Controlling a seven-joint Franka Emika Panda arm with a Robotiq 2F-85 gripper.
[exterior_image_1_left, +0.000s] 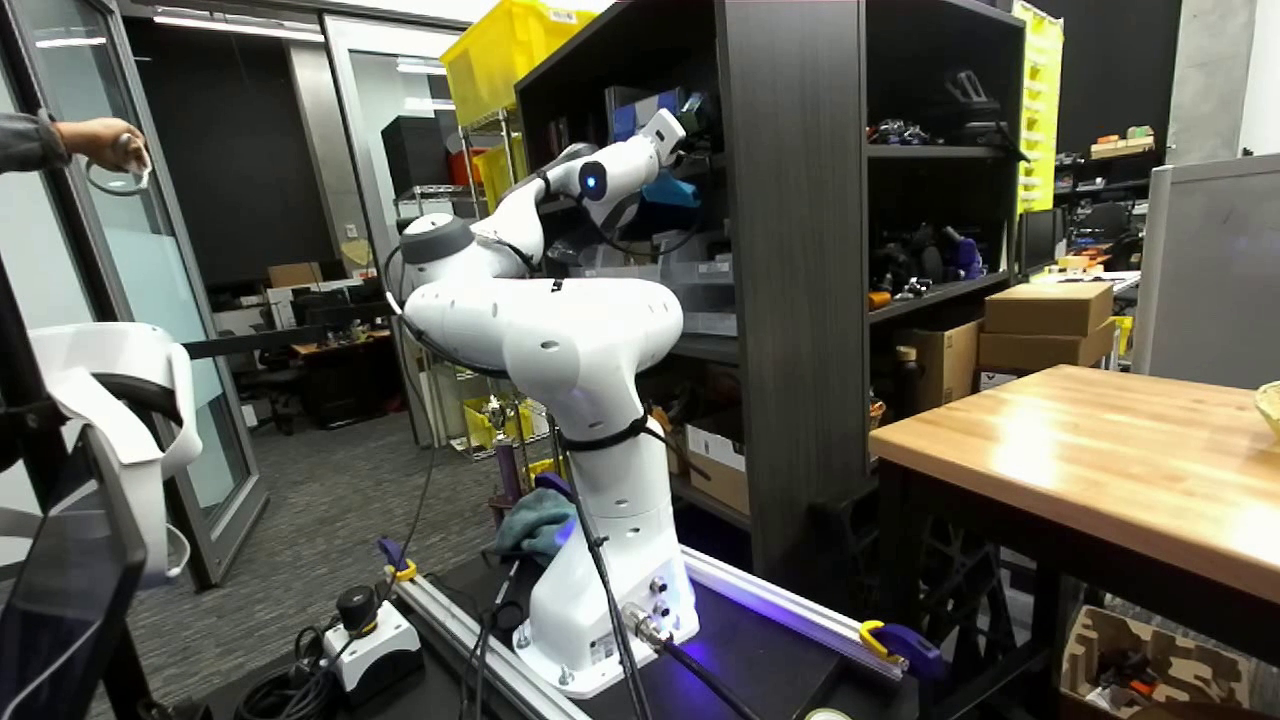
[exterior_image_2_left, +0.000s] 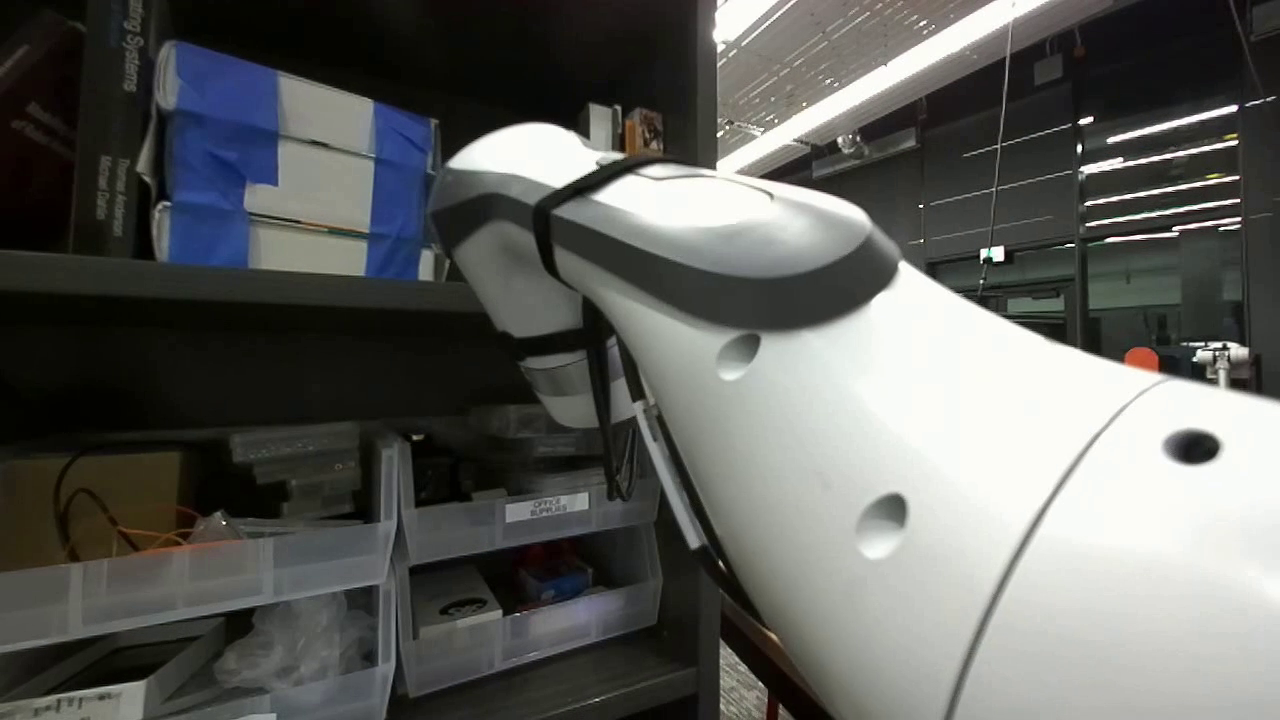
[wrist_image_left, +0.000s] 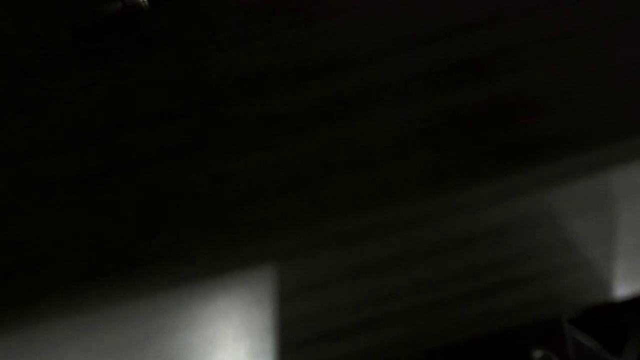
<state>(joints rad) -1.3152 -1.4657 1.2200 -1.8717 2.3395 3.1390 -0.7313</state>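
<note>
The white arm's wrist reaches into the dark shelf unit in an exterior view. My gripper lies beyond the wrist, and its fingers cannot be made out in any view. A blue item shows just below the wrist; I cannot tell whether the gripper touches it. In an exterior view the arm hides the gripper, near a stack of books banded in blue and white. The wrist view is almost black and blurred, with a pale patch at lower left and a fainter one at right.
Clear plastic bins with office supplies stand on the shelf below the books. A wooden table is at right. A yellow bin sits high up. A person's hand holds a ring-shaped device at left.
</note>
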